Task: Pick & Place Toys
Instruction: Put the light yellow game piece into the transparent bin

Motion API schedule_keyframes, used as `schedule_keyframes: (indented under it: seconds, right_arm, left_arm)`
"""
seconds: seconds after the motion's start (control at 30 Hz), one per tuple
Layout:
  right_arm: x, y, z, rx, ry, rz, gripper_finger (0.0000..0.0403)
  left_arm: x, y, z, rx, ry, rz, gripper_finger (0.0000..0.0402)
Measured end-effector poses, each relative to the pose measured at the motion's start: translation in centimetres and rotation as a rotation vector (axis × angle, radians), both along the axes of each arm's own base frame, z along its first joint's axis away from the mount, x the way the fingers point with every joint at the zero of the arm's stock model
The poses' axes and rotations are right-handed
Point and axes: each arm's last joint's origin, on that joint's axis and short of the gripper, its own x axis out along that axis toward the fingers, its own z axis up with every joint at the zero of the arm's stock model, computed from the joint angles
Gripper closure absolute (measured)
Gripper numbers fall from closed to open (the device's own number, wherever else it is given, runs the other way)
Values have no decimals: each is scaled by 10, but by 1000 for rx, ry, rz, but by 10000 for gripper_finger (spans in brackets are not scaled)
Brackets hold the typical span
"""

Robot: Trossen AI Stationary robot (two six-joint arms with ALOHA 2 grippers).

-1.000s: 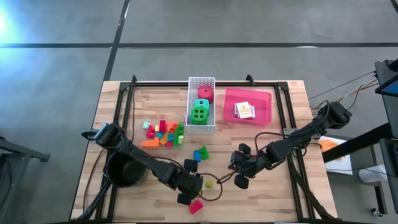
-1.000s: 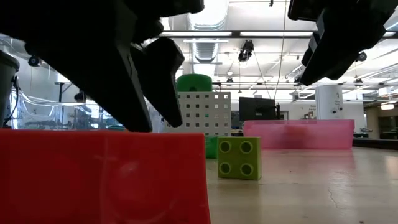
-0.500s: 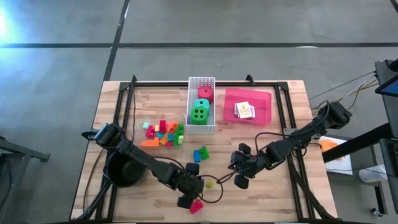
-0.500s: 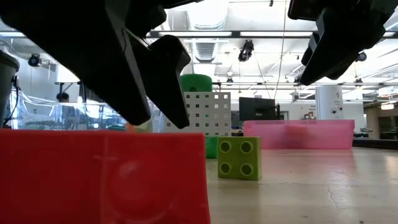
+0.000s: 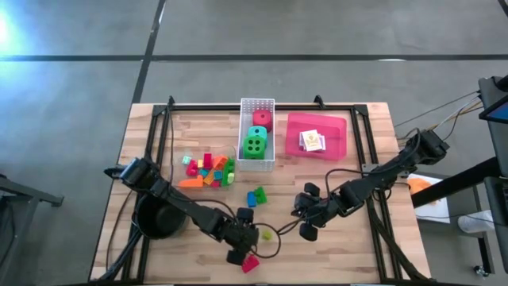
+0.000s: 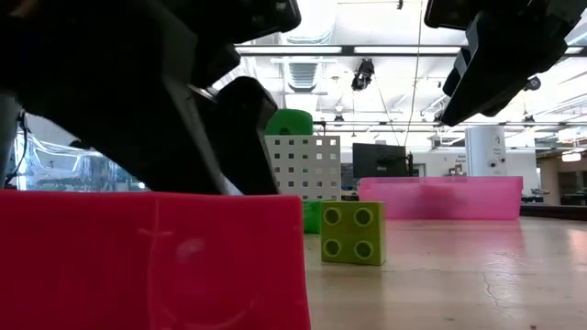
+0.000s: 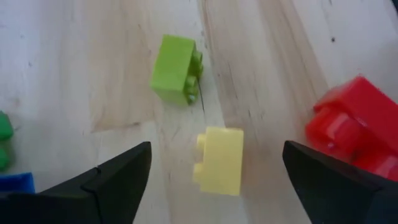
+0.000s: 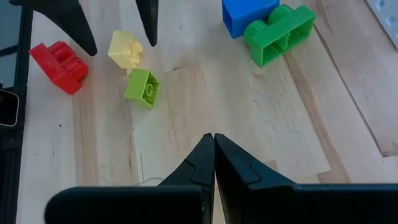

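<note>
Left gripper (image 7: 214, 180) hangs at table's 6 o'clock, fingers apart, straddling one yellow brick (image 7: 219, 160). One lime brick (image 7: 176, 78) just beyond it, one red brick (image 7: 354, 129) beside, outside the fingers. Right gripper (image 8: 214, 155) at 5 o'clock, fingers together, holding nothing. One blue brick (image 8: 247, 14) touches one green brick (image 8: 278, 33). White basket (image 5: 257, 106) at 12 holds three dice: red die (image 5: 262, 119), teal die, green die (image 5: 255, 142). Brick pile (image 5: 208, 169) at 9.

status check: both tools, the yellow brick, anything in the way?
Left tool open, straddling yellow brick, not gripping. Right tool shut, empty, waiting mid-table. Lime brick and red brick close by, neither between the fingers.
</note>
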Motion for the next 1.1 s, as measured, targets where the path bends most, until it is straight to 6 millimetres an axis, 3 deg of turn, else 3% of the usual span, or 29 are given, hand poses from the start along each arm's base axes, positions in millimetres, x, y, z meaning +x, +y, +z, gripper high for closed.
schedule_keyframes:
  seconds: [0.57, 0.83, 1.1]
  right_arm:
    - [0, 0, 0, -3, 1, 4, 395]
    - [0, 0, 0, -2, 0, 4, 395]
    - [0, 0, 0, -1, 3, 6, 395]
  left_arm:
    - [-3, 1, -10, -43, -39, 45, 191]
    - [-1, 0, -13, -97, -53, 119, 308]
    - [1, -1, -17, -110, -53, 127, 314]
